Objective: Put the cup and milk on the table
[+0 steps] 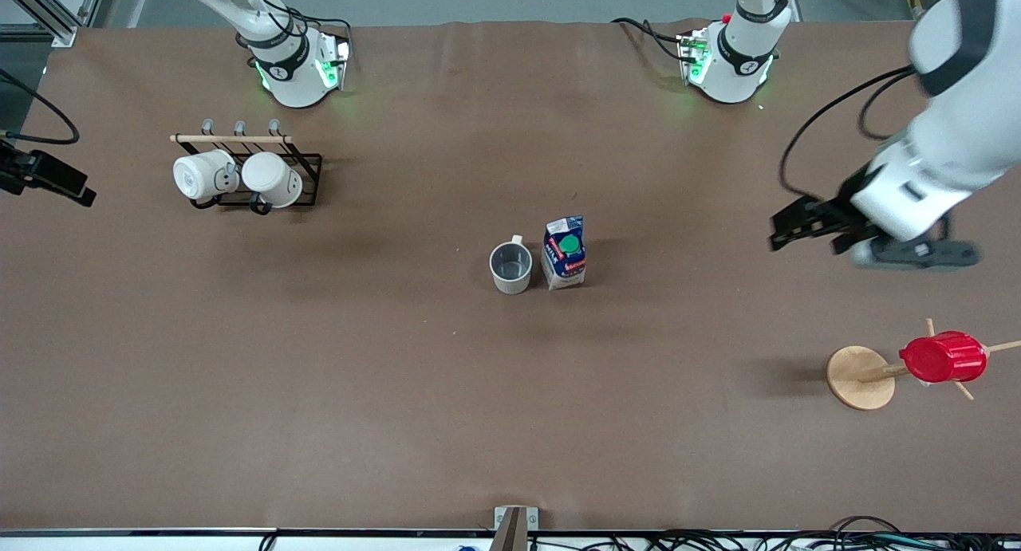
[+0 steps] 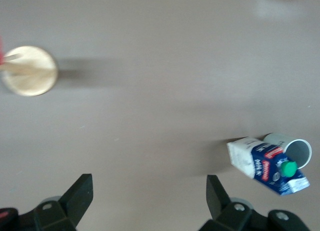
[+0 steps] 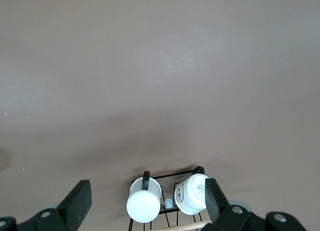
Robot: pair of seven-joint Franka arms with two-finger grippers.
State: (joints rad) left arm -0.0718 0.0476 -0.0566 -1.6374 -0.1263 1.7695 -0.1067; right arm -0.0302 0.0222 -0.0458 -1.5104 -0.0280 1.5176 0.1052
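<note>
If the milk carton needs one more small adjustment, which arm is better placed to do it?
Probably the left. The left gripper is open above the table, with the milk in its wrist view; the right gripper is over the mug rack.

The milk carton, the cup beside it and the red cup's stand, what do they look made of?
The milk looks like printed paperboard: folded gable top, plastic-looking green cap. The cup seems glazed ceramic, cream outside, grey inside, though enamel is possible. The stand looks like pale unpainted wood, a round disc base with pegs.
</note>
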